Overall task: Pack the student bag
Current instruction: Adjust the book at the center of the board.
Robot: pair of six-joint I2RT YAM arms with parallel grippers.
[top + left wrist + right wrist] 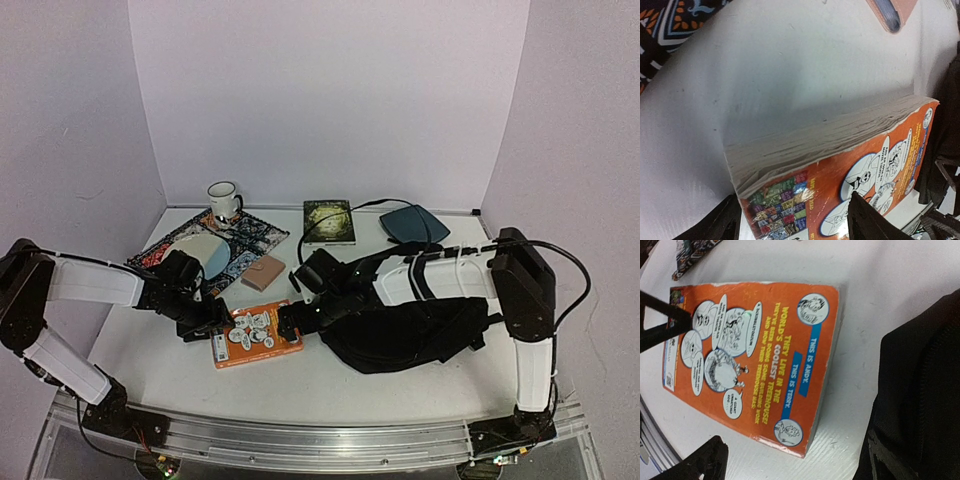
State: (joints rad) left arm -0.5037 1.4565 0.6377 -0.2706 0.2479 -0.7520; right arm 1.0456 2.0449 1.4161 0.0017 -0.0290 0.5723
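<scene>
An orange paperback book (258, 335) lies flat on the white table near the front, back cover up. My left gripper (207, 322) is at its left end. In the left wrist view the book (850, 160) has one corner between the open fingers (867, 220), one finger over the cover and the other off the edge. My right gripper (293, 320) is open at the book's right end, and a corner of the book (765, 355) lies between its jaws. The student bag (420, 335), black and floppy, lies just right of the book under the right arm, and also shows as the bag (925, 390).
At the back stand a white mug (223, 200), a dark green book (329, 221) and a teal pad (413, 222). A patterned cloth (240, 240) carries a pale object (198, 250). A small pink notebook (264, 272) lies behind the orange book.
</scene>
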